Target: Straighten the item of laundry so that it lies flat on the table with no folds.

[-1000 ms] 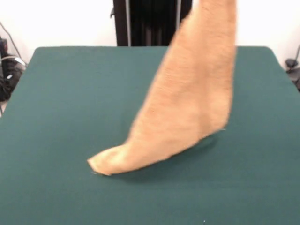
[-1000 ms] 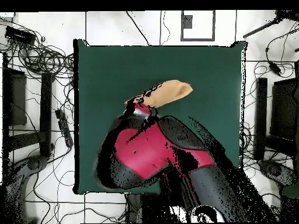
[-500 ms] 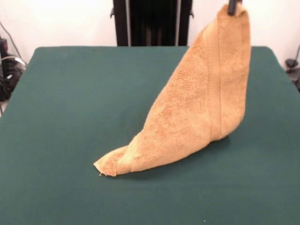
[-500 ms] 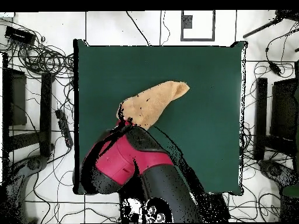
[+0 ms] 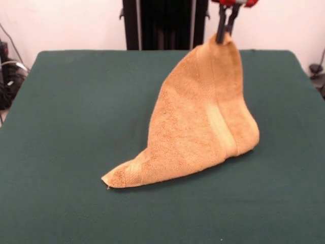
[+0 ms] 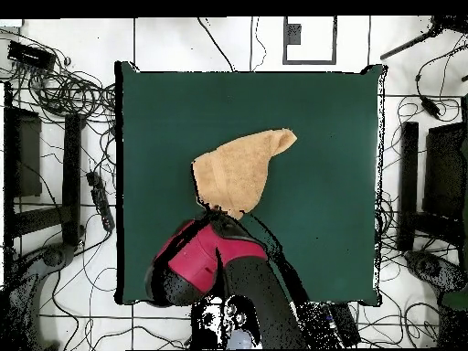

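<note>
The item of laundry, an orange-tan terry towel with a paler woven band, is pulled up into a tall cone. Its top corner is pinched in my gripper, which comes down from the top edge and is shut on it. The towel's lower part drapes on the dark green table, with one corner lying flat toward the front left. In the overhead view the towel spreads above the red arm, and my gripper sits at the towel's lower edge.
The red and black arm covers the table's lower middle in the overhead view. Cables and dark equipment lie on the floor around the table. A black column stands behind the table's far edge.
My gripper has moved down and toward the table's far side with the towel corner. The towel has sagged, and more of it now rests on the table.
</note>
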